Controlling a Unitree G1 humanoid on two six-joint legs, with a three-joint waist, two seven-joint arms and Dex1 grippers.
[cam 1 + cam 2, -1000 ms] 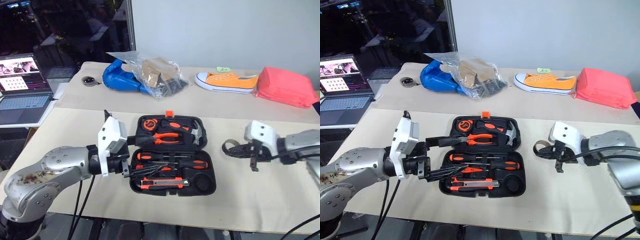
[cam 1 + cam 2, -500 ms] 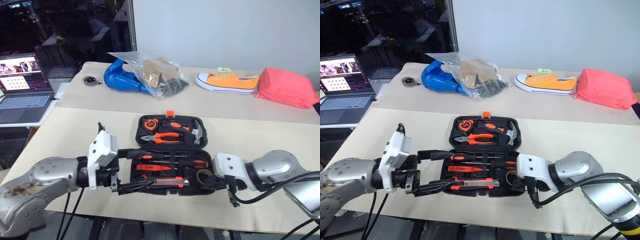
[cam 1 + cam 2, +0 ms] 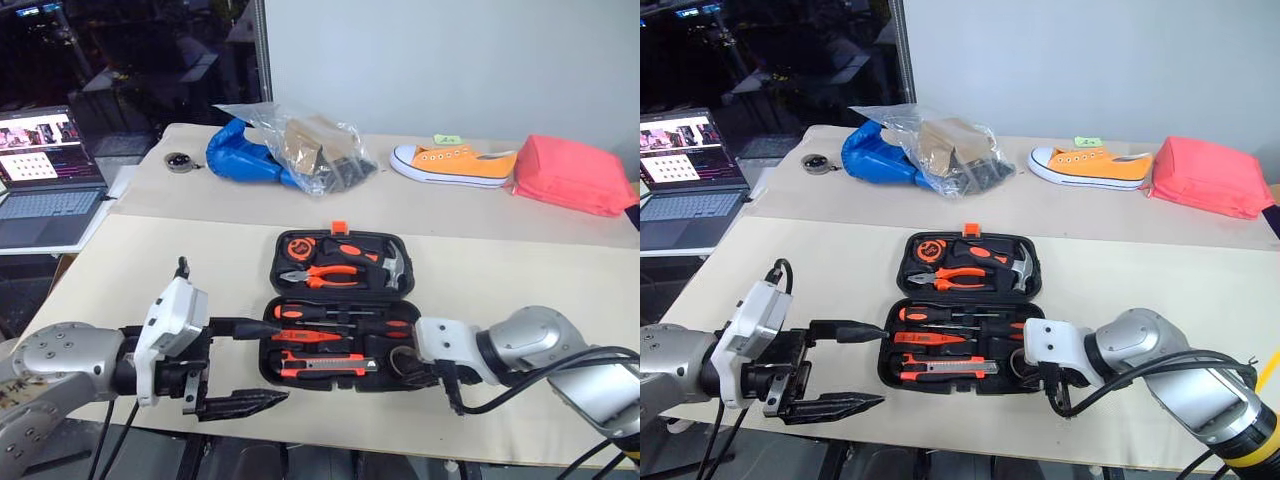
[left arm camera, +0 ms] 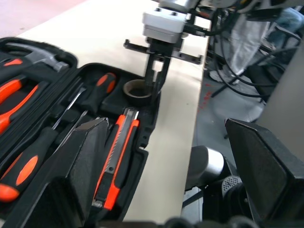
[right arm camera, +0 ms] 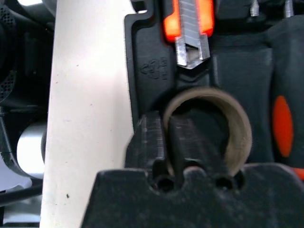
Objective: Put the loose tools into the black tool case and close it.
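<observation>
The black tool case point(image 3: 345, 297) lies open in the middle of the table. Its near half holds orange-and-black screwdrivers point(image 3: 330, 312) and the utility knife point(image 3: 325, 366). The greyish tape roll point(image 5: 237, 137) sits in the round recess at the case's near right corner point(image 3: 403, 358). My right gripper point(image 3: 420, 365) reaches down there; in its wrist view one finger is inside the ring and one outside, still pinching the wall. My left gripper point(image 3: 280, 362) hangs open and empty just left of the case's near edge, fingers pointing at it.
The lid half holds pliers point(image 3: 335, 272), a hammer point(image 3: 392, 262) and a tape measure point(image 3: 297, 246). On the far table lie a plastic bag with blue stuff point(image 3: 300, 150), an orange shoe point(image 3: 455, 162) and a red pouch point(image 3: 575, 172). A laptop point(image 3: 45, 190) stands at the left.
My right gripper carried the tape roll from the case's right side down into its near right corner. My left gripper drew back off the case toward the near left, still open.
</observation>
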